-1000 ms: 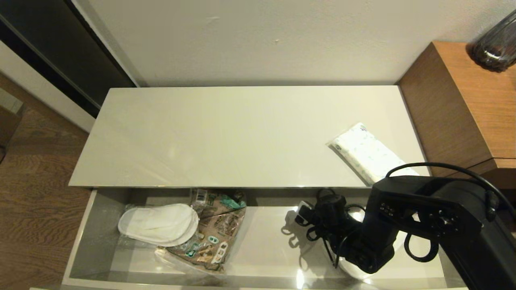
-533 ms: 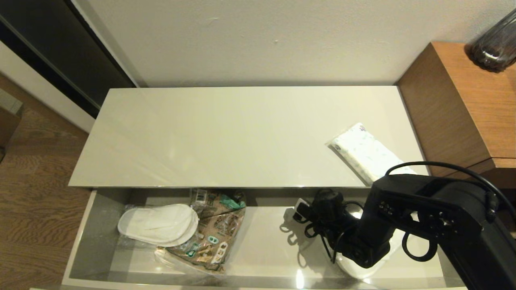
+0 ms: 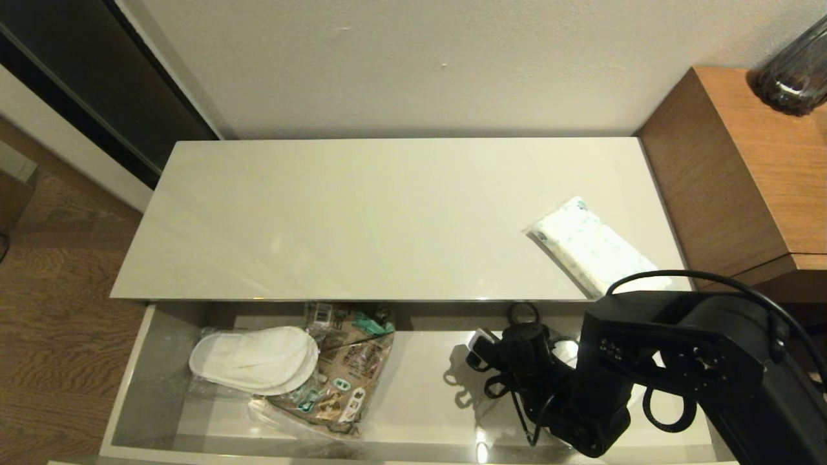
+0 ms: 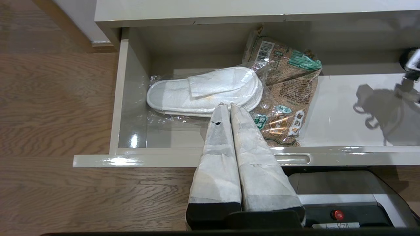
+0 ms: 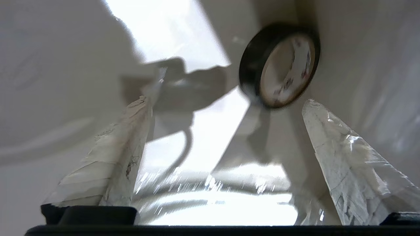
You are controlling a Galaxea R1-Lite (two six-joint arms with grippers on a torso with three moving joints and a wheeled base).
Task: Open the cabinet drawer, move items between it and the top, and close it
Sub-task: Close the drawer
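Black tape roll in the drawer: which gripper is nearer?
Right. The right gripper hangs open just short of the black tape roll; the left gripper sits shut by the slippers, far across.

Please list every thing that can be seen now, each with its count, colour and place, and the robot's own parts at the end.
drawer: one, grey-beige, pulled open under the top.
top: one, cream, above the drawer.
slippers: one bagged pair, white, drawer's left part.
snack bag: one, brown, beside the slippers, partly under them.
tape roll: one, black, drawer's right part, just ahead of the right pincer.
tissue pack: one, white, right end of the top.
wooden unit: one, brown, right of the top.
vase: one, dark glass, on the wooden unit.
left pincer: shut, parked outside the drawer front.
right pincer: open, inside the drawer.
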